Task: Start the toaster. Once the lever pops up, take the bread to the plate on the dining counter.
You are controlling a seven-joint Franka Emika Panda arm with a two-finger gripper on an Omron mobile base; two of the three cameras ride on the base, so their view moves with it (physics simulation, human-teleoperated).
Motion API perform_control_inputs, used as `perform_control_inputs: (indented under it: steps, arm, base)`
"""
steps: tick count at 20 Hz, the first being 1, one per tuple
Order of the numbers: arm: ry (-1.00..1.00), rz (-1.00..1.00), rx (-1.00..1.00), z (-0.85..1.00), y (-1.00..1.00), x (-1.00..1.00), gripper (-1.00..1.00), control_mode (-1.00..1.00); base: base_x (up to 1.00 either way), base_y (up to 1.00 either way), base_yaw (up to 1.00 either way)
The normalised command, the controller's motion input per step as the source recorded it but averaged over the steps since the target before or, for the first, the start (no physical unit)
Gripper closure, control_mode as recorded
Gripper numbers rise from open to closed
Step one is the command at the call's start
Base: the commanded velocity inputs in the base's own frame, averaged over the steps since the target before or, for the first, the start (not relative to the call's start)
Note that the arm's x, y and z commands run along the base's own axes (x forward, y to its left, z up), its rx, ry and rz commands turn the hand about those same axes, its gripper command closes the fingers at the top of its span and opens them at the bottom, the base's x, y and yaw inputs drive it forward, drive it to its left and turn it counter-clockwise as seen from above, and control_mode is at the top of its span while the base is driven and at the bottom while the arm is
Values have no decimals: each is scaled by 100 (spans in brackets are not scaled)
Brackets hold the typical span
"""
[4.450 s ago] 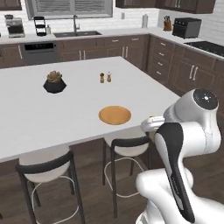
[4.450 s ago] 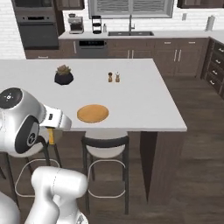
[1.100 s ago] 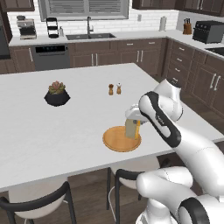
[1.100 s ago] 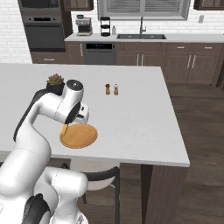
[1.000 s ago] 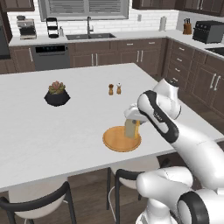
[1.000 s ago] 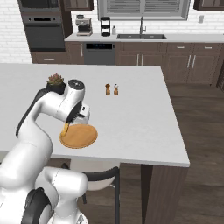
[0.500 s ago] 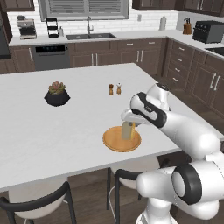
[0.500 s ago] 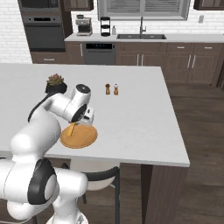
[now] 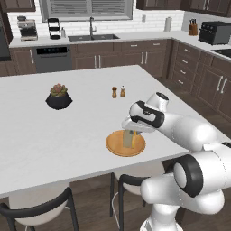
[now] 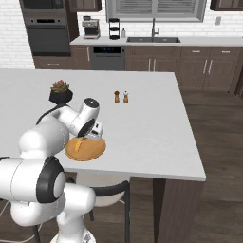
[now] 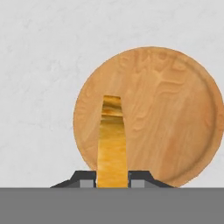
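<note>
The white robot arm reaches over the near edge of the large plain white rectangular tabletop (image 9: pixel 54 135), and its two-finger gripper (image 9: pixel 130 133) points down over the round flat orange-brown wooden plate (image 9: pixel 115 146). The gripper is closed tight on the small square slice of bread with a pale tan face and golden-orange crust (image 9: pixel 129 138), which it holds on edge, upright, between the two dark fingertips (image 11: pixel 140 178). In the hand view the bread (image 11: pixel 112 144) shows mainly its golden crust edge as a narrow band, and it stands in front of the left half of the plate (image 11: pixel 175 113), whose wood grain and raised rim are clear. In the left base view the lower edge of the slice is very close to the plate surface; I cannot tell if it touches. In the right base view the gripper (image 10: pixel 88 138) and the bread (image 10: pixel 79 144) are over the plate (image 10: pixel 92 151), which lies near the front edge of the tabletop (image 10: pixel 152 123). Farther back on the tabletop, well apart from the plate, stand a small green plant in a black pot (image 9: pixel 58 96) and two small brown shakers (image 9: pixel 118 92) side by side. Behind the tabletop are dark brown kitchen cabinets (image 9: pixel 131 52) with a sink faucet (image 9: pixel 91 28) under a window.
</note>
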Motion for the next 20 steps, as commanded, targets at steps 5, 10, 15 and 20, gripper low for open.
perform_control_inputs:
  steps: [5, 10, 15, 20]
  arm:
    - [-1, 0, 0, -8, 0, 12, 100, -100]
    - [-2, 0, 0, -6, 0, 21, 100, -100]
    - [-1, 0, 0, -6, 0, 11, -100, -100]
    - [0, 0, 0, -2, 0, 0, -100, -100]
  base:
    - [0, 0, 0]
    - [0, 0, 0]
    - [0, 0, 0]
    - [0, 0, 0]
